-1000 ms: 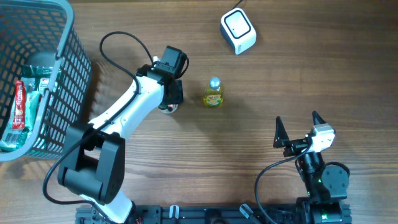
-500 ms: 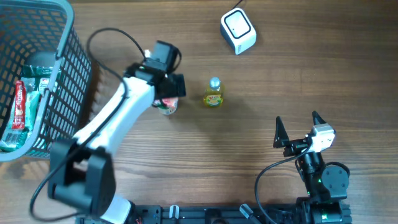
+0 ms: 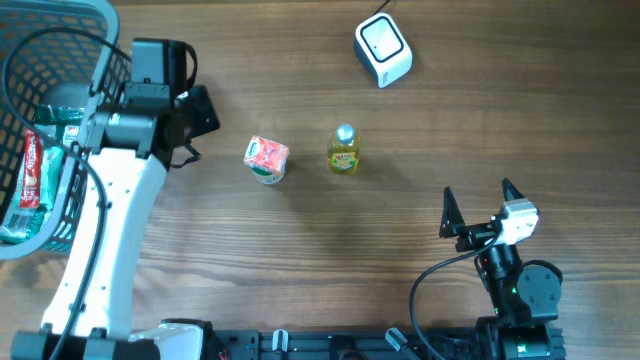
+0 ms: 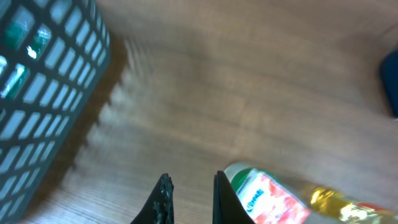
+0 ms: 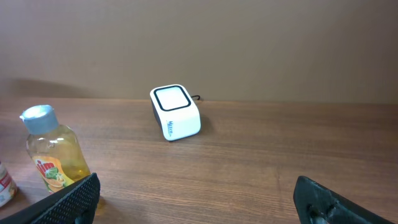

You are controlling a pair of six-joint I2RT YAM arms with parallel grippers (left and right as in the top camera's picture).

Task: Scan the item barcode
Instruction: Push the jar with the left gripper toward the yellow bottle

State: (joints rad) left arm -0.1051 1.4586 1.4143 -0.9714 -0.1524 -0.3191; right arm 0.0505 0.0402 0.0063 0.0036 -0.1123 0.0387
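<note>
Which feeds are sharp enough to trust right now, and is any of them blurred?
Left wrist: blurred, with the basket and red-and-white carton smeared. Overhead: sharp, evenly lit. Right wrist: crisp on the scanner and yellow bottle.

Let go of the red-and-green pack (image 3: 266, 159). Pulled the left gripper (image 3: 203, 111) off it and swung the whole left arm away to the left, up against the right wall of the basket (image 3: 112, 92). Closed the jaws again with nothing between them (spread wide 0.5 s back). Left the pack uncovered in the overhead view, no longer hidden under the wrist, sitting in about the same place as 1 s ago, just left of the yellow bottle (image 3: 343, 151).
</note>
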